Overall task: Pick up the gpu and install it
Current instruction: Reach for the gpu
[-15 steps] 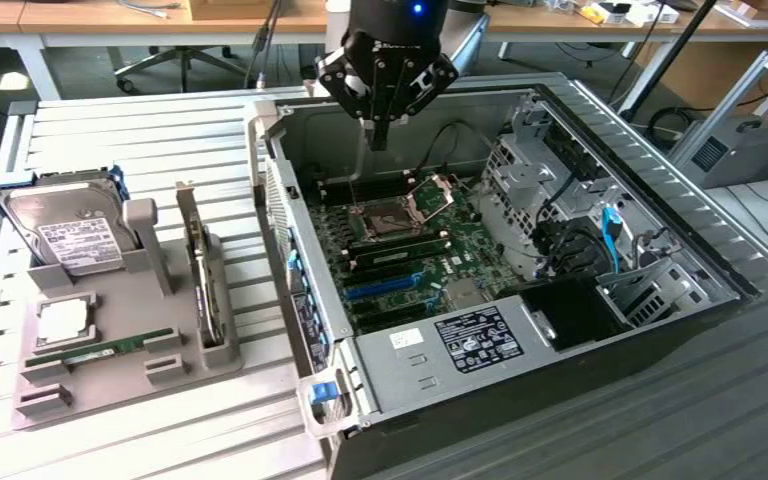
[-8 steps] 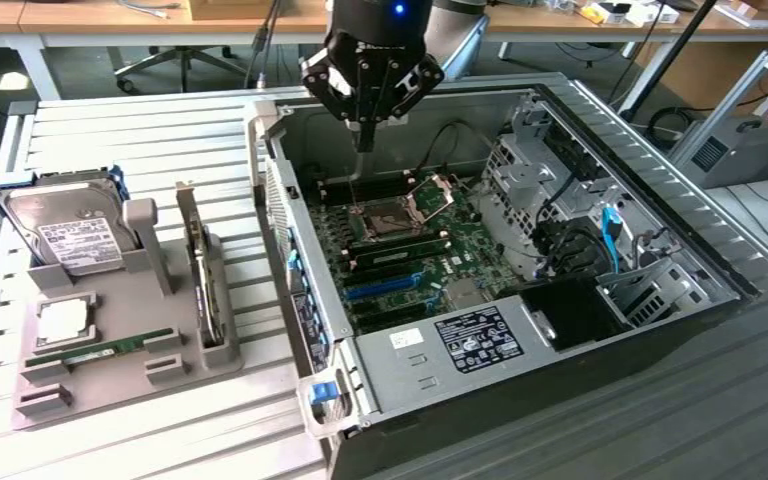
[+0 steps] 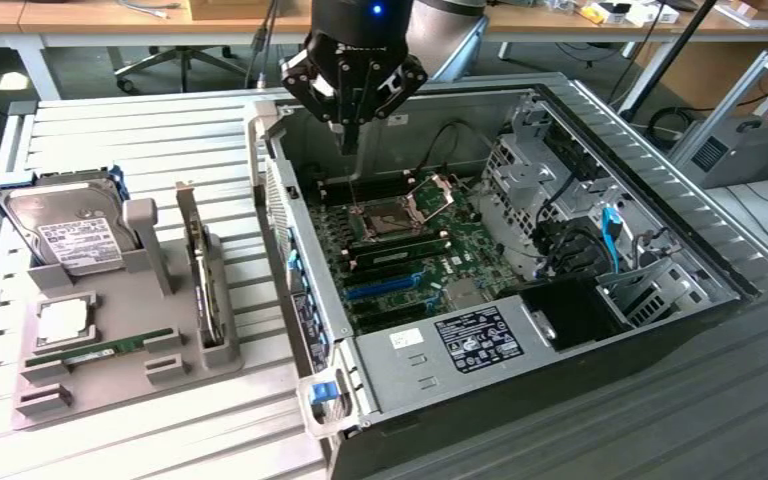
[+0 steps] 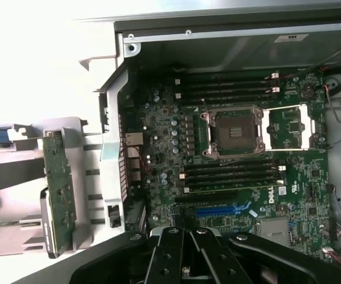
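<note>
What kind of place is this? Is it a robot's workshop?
Probably a robotics lab or workshop: a robot arm hangs over an open computer case on a slatted metal table, with desks and an office chair behind.

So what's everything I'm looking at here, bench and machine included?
table: one, white slatted, under everything
computer case: one, silver and black, side open, centre to the exterior view's right
motherboard: one, green, inside the case
processor socket: one, metal, open, on the motherboard
holder: one, grey, on the table at the exterior view's left
hard drive: one, silver with a white label, leaning at the holder's far end
gpu: one, green board, standing on edge in the holder beside the case
memory stick: one, narrow green, lying at the holder's near end
square chip: one, silver, between drive and stick
end effector: one, black, shut, holding nothing, above the case's far end
</note>
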You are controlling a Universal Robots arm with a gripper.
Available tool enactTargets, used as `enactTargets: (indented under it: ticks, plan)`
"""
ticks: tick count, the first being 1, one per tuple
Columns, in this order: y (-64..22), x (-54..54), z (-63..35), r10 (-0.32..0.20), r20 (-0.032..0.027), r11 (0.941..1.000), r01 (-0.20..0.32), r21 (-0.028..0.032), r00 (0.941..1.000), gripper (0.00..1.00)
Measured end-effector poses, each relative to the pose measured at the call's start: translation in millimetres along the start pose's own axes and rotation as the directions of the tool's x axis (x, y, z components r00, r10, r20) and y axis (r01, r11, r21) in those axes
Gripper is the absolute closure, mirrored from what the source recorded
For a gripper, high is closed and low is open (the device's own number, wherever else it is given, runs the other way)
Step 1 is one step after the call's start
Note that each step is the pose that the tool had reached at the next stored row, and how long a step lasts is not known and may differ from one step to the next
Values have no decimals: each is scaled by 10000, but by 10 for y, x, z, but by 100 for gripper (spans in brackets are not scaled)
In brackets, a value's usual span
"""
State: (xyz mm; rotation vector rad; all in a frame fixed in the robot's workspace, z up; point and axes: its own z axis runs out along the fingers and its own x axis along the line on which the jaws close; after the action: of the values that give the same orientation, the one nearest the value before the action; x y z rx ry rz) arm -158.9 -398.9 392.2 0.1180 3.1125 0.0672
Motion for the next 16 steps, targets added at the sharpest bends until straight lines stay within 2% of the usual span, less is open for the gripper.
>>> enactTargets:
  ticks: [16]
  plan:
    - [-36,473,3,1,0,10000,-1,7,10000,89]
